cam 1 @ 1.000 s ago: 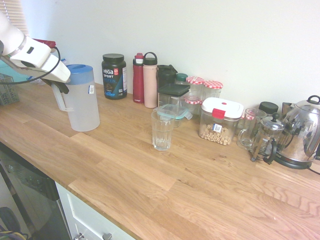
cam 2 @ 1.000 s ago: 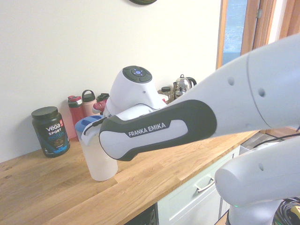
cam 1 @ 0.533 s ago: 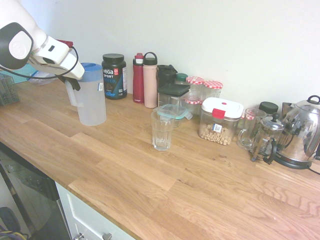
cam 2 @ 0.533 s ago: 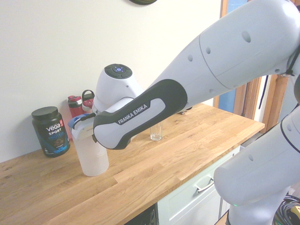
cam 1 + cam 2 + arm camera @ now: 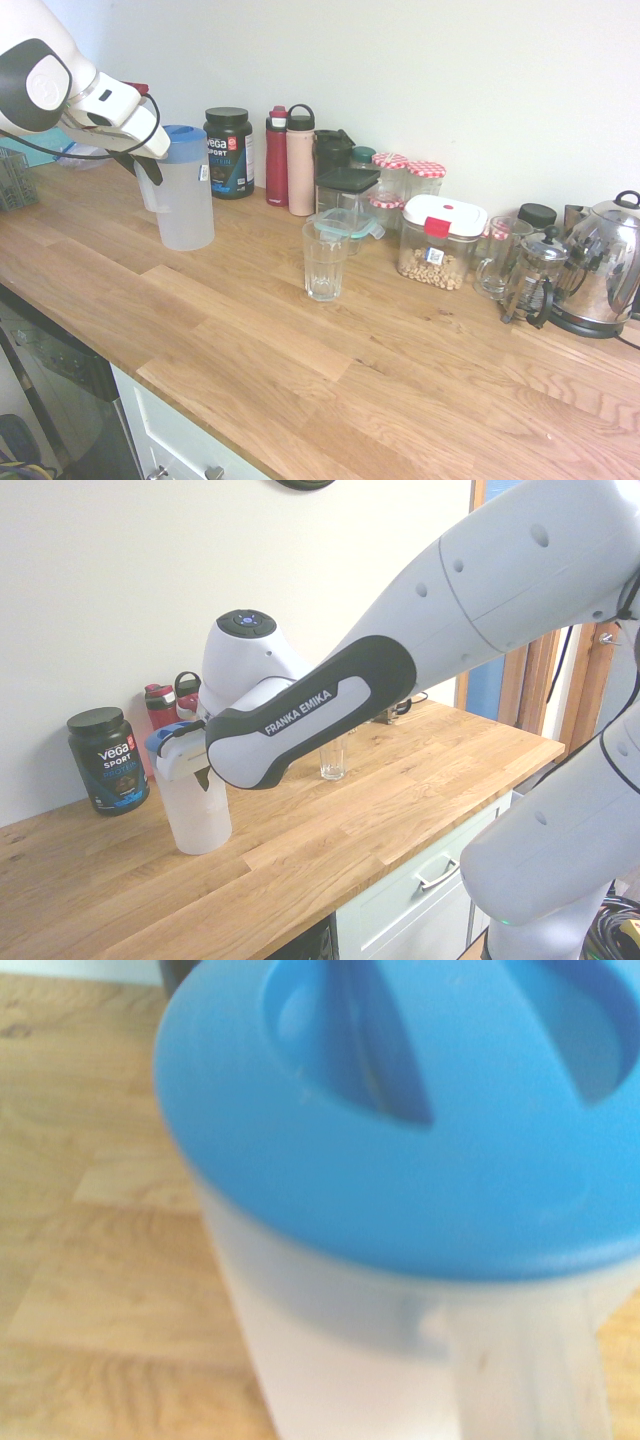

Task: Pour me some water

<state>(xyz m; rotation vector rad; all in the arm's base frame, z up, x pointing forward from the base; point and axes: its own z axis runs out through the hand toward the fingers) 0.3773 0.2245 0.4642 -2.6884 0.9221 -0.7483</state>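
Frosted translucent plastic pitcher with a round blue lid (image 5: 186, 195) stands upright on the light oak plank tabletop (image 5: 330, 360), upper left of the first exterior view, left of centre in the second (image 5: 200, 805). Side handle faces the arm. A small white sticker with dark print sits high on its wall; too small to read. Wrist view: the blue lid fills the upper frame, blurred, with the pale body and handle below (image 5: 330, 1350).

White arm's gripper (image 5: 143, 170) sits at the pitcher's handle, just under the lid rim. Jaws: cannot tell whether spread or pinching the handle; the dark fingers are partly hidden behind the wrist and the pitcher in both exterior views.

Against one second ago: pitcher then stood lower and further left in the first exterior view, nearer the tabletop's front edge; it now stands further back, close to the black tub. Against half a second ago: barely any change.

Clear ribbed drinking glass (image 5: 325, 260) stands empty at centre, well apart from the pitcher.

Writing: black round tub (image 5: 228, 152) reads "VEGA SPORT"; arm link in the second exterior view reads "FRANKA EMIKA". Other labels illegible.
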